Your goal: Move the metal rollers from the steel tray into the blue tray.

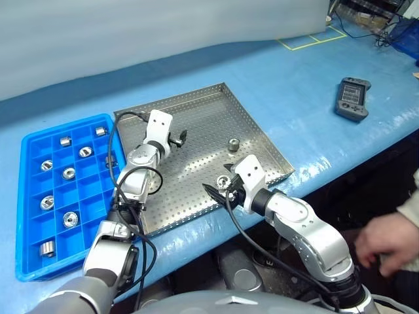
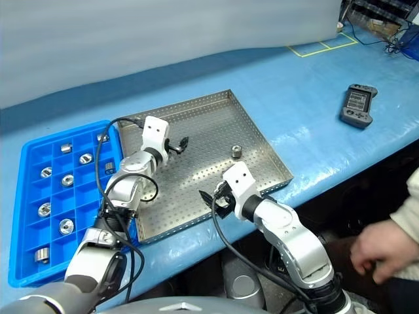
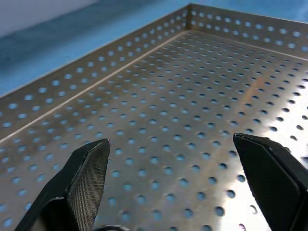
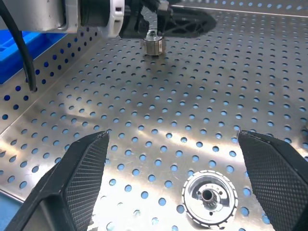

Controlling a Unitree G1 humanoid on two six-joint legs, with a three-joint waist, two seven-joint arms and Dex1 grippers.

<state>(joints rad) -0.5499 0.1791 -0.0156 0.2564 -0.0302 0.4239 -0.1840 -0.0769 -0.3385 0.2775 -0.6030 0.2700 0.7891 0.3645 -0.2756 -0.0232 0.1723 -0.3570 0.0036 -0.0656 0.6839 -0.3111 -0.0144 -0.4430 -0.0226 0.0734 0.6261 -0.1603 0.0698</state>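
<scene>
The blue tray (image 1: 33, 196) lies at 9 o'clock on the blue table (image 1: 308, 72), a glossy moulded plastic rectangle split into small square cells. Nine of the metal rollers (image 1: 69, 173) sit in it, one to a cell, short shiny silver cylinders with a central hole; some lie flat showing a ring face, others on their side.

Touching its right rim is the steel tray (image 1: 216, 104), a large square of brushed sheet metal turned like a diamond, its floor and low raised walls punched with a regular grid of round holes through which the blue table shows.

The left tool (image 1: 178, 138) hangs over the middle of the steel tray, pointing toward 2 o'clock, its two black fingers (image 3: 89, 168) with cross-hatched, knurled pads spread wide with a roller just below them.

One roller (image 1: 232, 144) stands alone on the perforated floor at 3 o'clock from the left tool, well apart from it.

The right tool (image 1: 219, 185) is low over the near-right edge of the steel tray, pointing toward 10 o'clock, its diamond-textured fingers (image 4: 82, 168) spread wide and gripping nothing. Another roller (image 4: 209, 196) lies flat just in front of it, between the finger lines, showing a toothed rim around its hole.

At 2 o'clock on the table rests a dark grey handheld controller (image 1: 352, 98) with a small screen; its writing cannot be read. Yellow tape lines (image 1: 314, 39) mark the table at 1 o'clock. A person's hand (image 1: 386, 239) shows at 4 o'clock, beyond the table edge.
</scene>
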